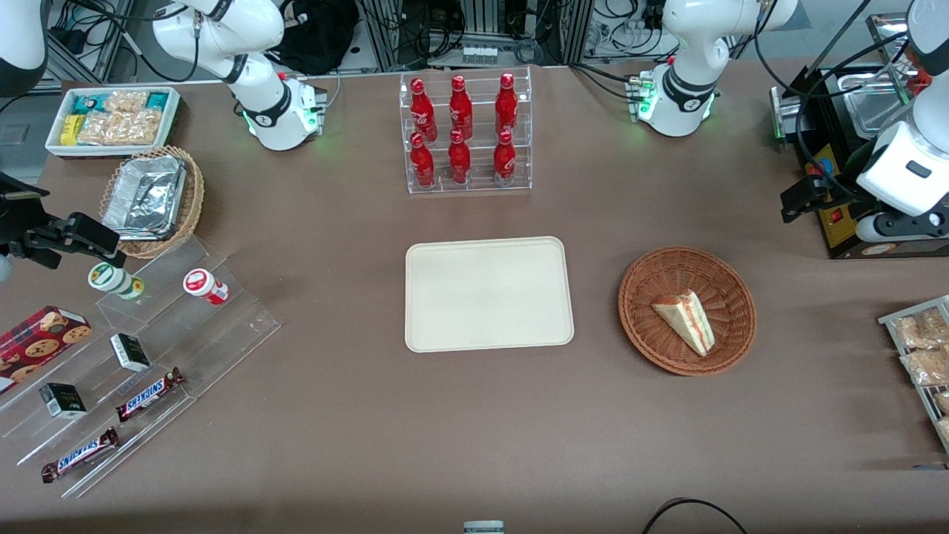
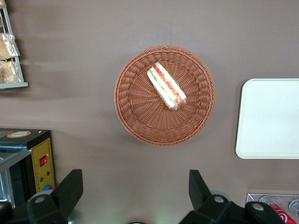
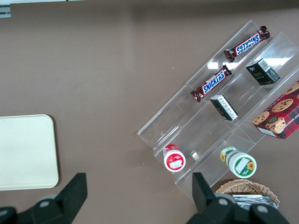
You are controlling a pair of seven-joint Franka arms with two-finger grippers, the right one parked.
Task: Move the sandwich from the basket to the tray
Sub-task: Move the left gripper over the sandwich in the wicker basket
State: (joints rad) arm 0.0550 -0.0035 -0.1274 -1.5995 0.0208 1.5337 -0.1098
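Note:
The sandwich [image 1: 686,319], a pale wedge with red and green filling, lies in the round reddish-brown wicker basket [image 1: 660,274]. Both also show in the left wrist view, the sandwich [image 2: 167,86] lying in the basket [image 2: 140,112]. The cream-beige tray [image 1: 489,293] lies flat beside the basket, toward the parked arm's end, with nothing on it; its edge shows in the left wrist view [image 2: 271,119]. My left gripper [image 1: 801,199] hangs high above the table, farther from the front camera than the basket and toward the working arm's end. It is open and empty in the wrist view [image 2: 134,179].
A black appliance [image 1: 838,185] stands right by the gripper. A rack of snack packets [image 1: 923,348] sits at the working arm's table end. A clear rack of red bottles [image 1: 467,133] stands farther back than the tray. An acrylic stand [image 1: 133,348] of snacks is at the parked arm's end.

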